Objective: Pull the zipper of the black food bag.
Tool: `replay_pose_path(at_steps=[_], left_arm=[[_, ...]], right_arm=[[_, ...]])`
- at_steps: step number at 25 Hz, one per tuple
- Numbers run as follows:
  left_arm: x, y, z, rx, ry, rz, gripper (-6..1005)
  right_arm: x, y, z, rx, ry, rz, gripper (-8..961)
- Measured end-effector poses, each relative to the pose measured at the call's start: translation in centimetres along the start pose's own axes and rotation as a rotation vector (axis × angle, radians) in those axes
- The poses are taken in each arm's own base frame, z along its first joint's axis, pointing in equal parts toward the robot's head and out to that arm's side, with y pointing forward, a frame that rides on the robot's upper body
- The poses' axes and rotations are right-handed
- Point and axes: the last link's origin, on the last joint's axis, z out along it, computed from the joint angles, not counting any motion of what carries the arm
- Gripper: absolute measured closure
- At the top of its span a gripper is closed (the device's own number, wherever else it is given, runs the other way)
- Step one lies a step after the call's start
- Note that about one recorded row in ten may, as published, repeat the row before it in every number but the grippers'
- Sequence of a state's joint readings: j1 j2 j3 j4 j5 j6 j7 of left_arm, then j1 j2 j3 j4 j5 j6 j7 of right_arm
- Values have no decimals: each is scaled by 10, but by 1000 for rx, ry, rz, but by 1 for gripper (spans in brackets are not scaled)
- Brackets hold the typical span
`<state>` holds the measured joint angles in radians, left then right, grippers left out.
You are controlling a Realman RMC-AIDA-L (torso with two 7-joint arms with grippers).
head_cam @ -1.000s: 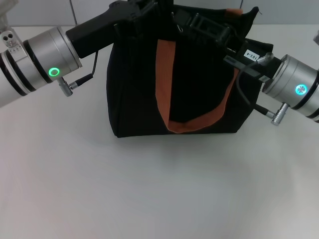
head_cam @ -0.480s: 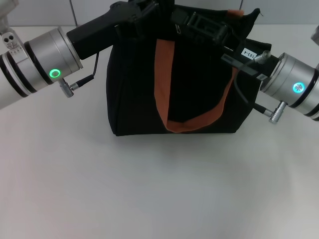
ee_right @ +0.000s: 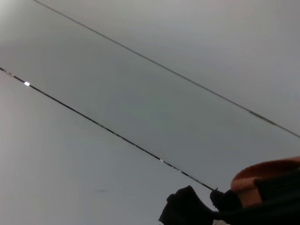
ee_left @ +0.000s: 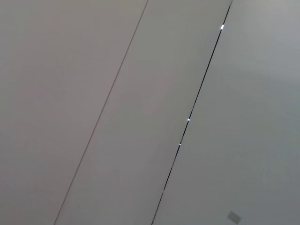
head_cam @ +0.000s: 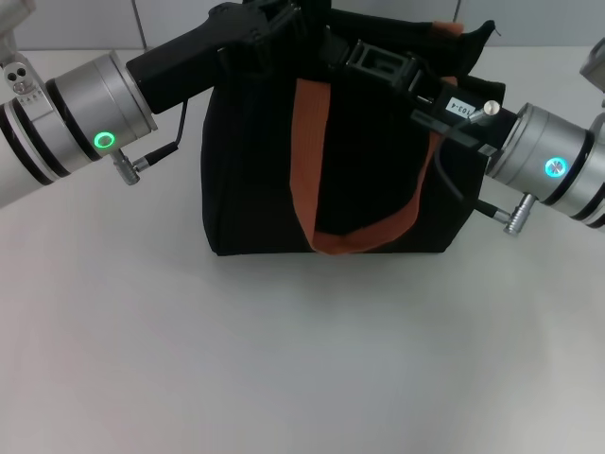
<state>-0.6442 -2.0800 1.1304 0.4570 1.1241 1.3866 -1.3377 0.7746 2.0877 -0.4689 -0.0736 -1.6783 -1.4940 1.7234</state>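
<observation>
The black food bag (head_cam: pixel 253 180) stands upright at the back middle of the table, with an orange-brown handle loop (head_cam: pixel 306 161) hanging down its front. My left gripper (head_cam: pixel 282 19) is at the bag's top left corner, black against the black fabric. My right gripper (head_cam: pixel 357 53) reaches in from the right and lies on the bag's top edge near its middle. The zipper pull is hidden among the gripper parts and the bag top. The right wrist view shows only a bit of the orange handle (ee_right: pixel 265 176) and of the black fabric (ee_right: pixel 187 206).
The white table (head_cam: pixel 284 359) spreads in front of the bag. A pale panelled wall (ee_left: pixel 140 112) stands behind it. The second handle (head_cam: pixel 444 25) shows at the bag's back right.
My right arm and gripper have moved a little to the left along the bag's top edge. The front handle has shifted slightly with it. The left arm has stayed where it was.
</observation>
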Motion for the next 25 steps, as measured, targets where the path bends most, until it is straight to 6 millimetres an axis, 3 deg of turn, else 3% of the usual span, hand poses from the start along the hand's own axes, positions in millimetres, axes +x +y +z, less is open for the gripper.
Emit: replay_pose_path(at_steps=[13,25], left_arm=[[0,-1,1,4,-1,2,949],[1,-1,0,5,5,0,948]], right_arm=[[-3,1,-1,-7,-5,-17,954],[-9,0,-8,7,-16,-44,955]])
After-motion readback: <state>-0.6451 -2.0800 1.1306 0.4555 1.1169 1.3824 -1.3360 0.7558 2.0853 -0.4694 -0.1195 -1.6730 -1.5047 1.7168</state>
